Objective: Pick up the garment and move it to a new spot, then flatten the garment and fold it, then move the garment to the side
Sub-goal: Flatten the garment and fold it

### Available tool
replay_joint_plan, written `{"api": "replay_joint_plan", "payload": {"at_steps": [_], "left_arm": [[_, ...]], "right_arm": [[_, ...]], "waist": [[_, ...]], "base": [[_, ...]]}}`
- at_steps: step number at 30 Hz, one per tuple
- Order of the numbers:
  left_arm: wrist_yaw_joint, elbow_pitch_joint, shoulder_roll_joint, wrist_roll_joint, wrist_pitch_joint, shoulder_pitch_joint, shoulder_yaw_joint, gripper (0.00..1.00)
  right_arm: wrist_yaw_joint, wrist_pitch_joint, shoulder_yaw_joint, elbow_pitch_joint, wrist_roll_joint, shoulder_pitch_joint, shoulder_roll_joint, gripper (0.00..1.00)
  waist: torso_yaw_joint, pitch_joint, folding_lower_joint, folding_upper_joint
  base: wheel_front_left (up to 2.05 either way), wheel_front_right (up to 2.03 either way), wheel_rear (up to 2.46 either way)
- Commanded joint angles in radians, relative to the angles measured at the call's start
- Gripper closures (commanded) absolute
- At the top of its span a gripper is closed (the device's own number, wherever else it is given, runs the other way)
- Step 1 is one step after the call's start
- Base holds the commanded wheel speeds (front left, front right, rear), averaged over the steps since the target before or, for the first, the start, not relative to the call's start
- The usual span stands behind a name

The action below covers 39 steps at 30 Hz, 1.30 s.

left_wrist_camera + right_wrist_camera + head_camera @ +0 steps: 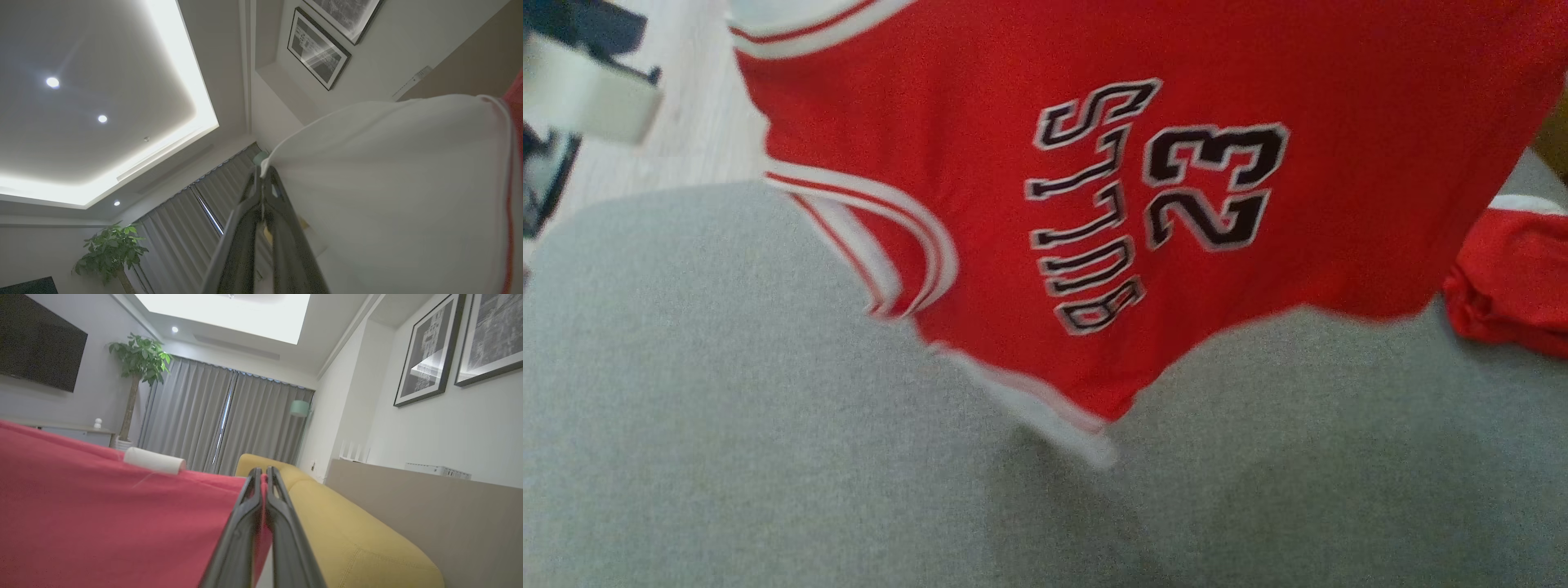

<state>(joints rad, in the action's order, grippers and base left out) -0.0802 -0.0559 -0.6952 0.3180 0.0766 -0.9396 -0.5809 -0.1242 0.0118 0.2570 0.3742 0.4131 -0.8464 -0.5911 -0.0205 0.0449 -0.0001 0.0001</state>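
The garment [1045,204] is a red basketball jersey with white trim and black lettering and a number. It hangs stretched in the air above a grey cushioned surface [727,425], its lowest corner drooping toward it. In the left wrist view my left gripper [261,173] is shut on the jersey's white trim [388,183]. In the right wrist view my right gripper [262,473] is shut on the jersey's red edge [102,514], which spreads away to the left.
A second red cloth [1515,278] lies bunched at the right edge of the grey surface. Pale wooden floor [694,106] and part of my arm show at upper left. A yellow sofa [347,522], curtains, a plant and framed pictures surround the raised grippers.
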Motion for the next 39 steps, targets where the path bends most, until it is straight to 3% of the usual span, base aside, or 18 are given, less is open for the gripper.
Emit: {"api": "replay_joint_plan", "payload": {"at_steps": [1,6,9,12,16,21,28,39], "left_arm": [[0.017,-0.016,-0.041,0.01,-0.025,-0.079,0.05,1.0],[0.101,-0.17,0.001,0.008,-0.051,-0.208,0.011,1.0],[0.143,-0.316,0.041,-0.027,-0.031,-0.355,-0.012,1.0],[0.138,-0.415,0.067,-0.075,0.019,-0.472,-0.019,1.0],[0.099,-0.525,0.098,-0.133,0.121,-0.604,-0.015,1.0],[0.07,-0.578,0.135,-0.165,0.179,-0.669,-0.018,1.0],[0.055,-0.452,0.117,-0.172,0.185,-0.559,-0.012,1.0],[-0.015,-0.168,0.045,-0.125,0.185,-0.068,0.003,1.0]], "right_arm": [[-0.007,-0.025,0.015,-0.031,-0.012,-0.01,0.01,1.0],[-0.007,-0.064,0.066,0.035,-0.036,-0.101,0.033,1.0],[-0.007,-0.031,0.087,0.137,-0.045,-0.234,0.064,1.0],[-0.007,0.032,0.08,0.226,-0.064,-0.35,0.09,1.0],[-0.007,0.147,0.064,0.331,-0.113,-0.479,0.125,1.0],[-0.007,0.235,0.084,0.402,-0.163,-0.561,0.137,1.0],[-0.007,0.249,0.089,0.378,-0.17,-0.521,0.118,1.0],[-0.007,0.25,0.025,0.23,-0.115,-0.15,0.078,1.0]], "waist": [[0.001,-0.021,0.0001,-0.0001],[0.017,-0.129,0.0001,-0.0001],[0.027,-0.265,0.0001,-0.0001],[0.033,-0.358,0.0001,-0.0001],[0.039,-0.44,0.0001,-0.0001],[0.053,-0.498,0.0001,-0.0001],[0.078,-0.543,0.0001,-0.0001],[0.094,-0.429,0.0001,-0.0001]], "base": [[0.0,0.0,0.0],[0.0,0.0,0.0],[0.0,0.0,0.0],[0.0,0.0,0.0],[0.0,0.0,0.0],[0.0,0.0,0.0],[0.0,0.0,0.0],[0.0,0.0,0.0]]}}
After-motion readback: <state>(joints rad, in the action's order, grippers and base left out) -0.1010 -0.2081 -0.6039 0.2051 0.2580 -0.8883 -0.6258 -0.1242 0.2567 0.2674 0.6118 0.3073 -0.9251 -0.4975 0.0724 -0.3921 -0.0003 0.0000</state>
